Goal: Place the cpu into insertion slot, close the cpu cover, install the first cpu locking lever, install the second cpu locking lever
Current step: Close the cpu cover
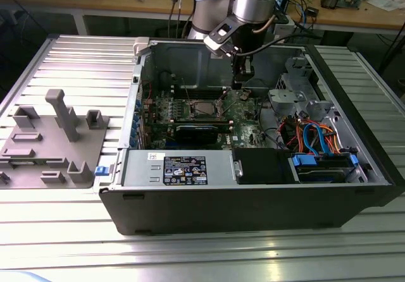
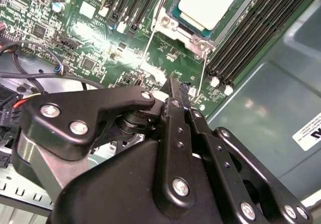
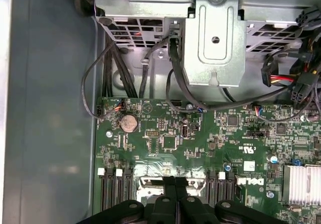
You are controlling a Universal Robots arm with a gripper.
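- Steel computer case [image 1: 253, 187] lies open, with a printed label [image 1: 185, 170] on its front box, well apart from the pincer.
- Black pincer [image 2: 173, 85] hangs over the green board [image 3: 200, 143], fingers pressed together, gripping nothing.
- Silvery cpu [image 2: 208, 5] sits in the insertion slot [image 2: 168, 21], near the fingertips.

Our arm [image 1: 256, 0] stands nearly upright, its silver wrist [image 1: 253, 7] turned straight down. The gripper [image 1: 242, 79] hangs directly below the wrist and points downward. In both wrist views we see the gripper [image 2: 174, 86] [image 3: 174, 181] with its two black fingers [image 2: 176, 116] pressed flat together, with nothing between them. Behind the tips, our black linkage bars [image 2: 95, 113] splay out to either side.
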